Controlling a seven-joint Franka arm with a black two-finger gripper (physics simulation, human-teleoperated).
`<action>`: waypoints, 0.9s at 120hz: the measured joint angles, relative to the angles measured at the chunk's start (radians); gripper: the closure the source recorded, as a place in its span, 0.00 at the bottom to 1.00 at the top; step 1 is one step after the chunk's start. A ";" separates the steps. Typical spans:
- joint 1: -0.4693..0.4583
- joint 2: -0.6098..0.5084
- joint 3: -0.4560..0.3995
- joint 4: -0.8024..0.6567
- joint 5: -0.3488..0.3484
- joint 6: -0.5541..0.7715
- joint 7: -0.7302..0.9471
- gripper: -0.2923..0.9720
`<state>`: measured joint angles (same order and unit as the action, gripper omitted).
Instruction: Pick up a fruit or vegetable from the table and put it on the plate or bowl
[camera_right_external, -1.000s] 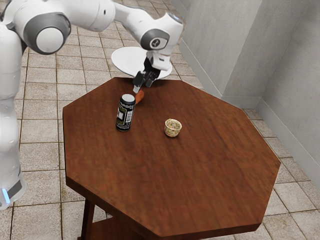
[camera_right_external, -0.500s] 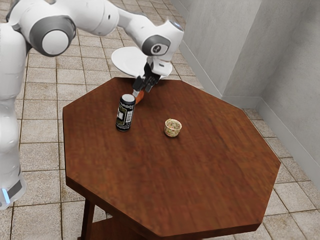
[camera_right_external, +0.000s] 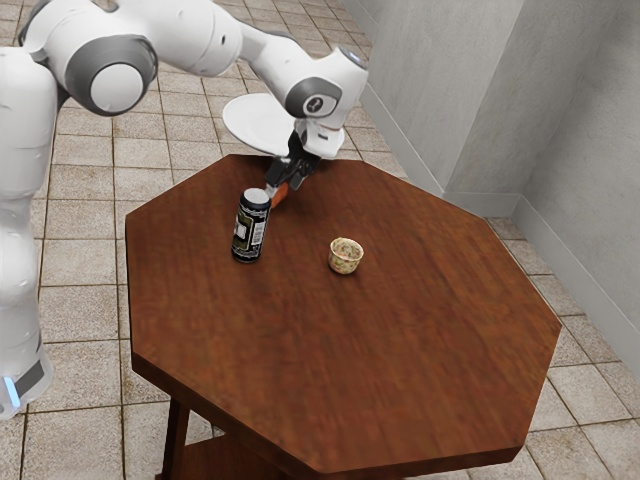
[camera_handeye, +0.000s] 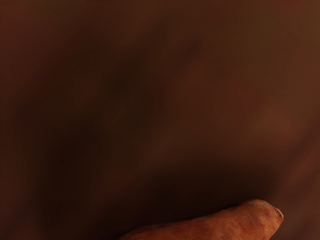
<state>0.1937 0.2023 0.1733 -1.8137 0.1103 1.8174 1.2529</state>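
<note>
An orange-brown sweet potato (camera_right_external: 279, 195) lies on the wooden table (camera_right_external: 400, 330) near its far edge, just behind a black can. My gripper (camera_right_external: 284, 184) is down over it, open, with its black fingers on either side of the vegetable's upper end. In the wrist view the sweet potato (camera_handeye: 220, 225) shows close under my hand against the dark table top. A white plate (camera_right_external: 258, 122) stands beyond the table's far edge, partly hidden by my arm. A small patterned bowl (camera_right_external: 346, 255) sits on the table toward the exterior view's right of the vegetable.
A black can with a white lid (camera_right_external: 251, 226) stands upright right next to the sweet potato, on its near side. Grey walls rise at the exterior view's right. The table's near half holds nothing.
My hand has dropped lower and its fingers have come down around the sweet potato. The can, bowl and plate have stayed put.
</note>
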 joint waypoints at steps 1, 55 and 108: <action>0.000 0.000 0.000 0.000 0.000 0.000 0.000 0.23; 0.007 0.014 0.002 0.001 -0.001 0.002 0.004 0.27; 0.013 0.016 0.002 0.006 0.000 0.001 0.003 0.60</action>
<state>0.2069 0.2183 0.1748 -1.8079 0.1098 1.8184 1.2556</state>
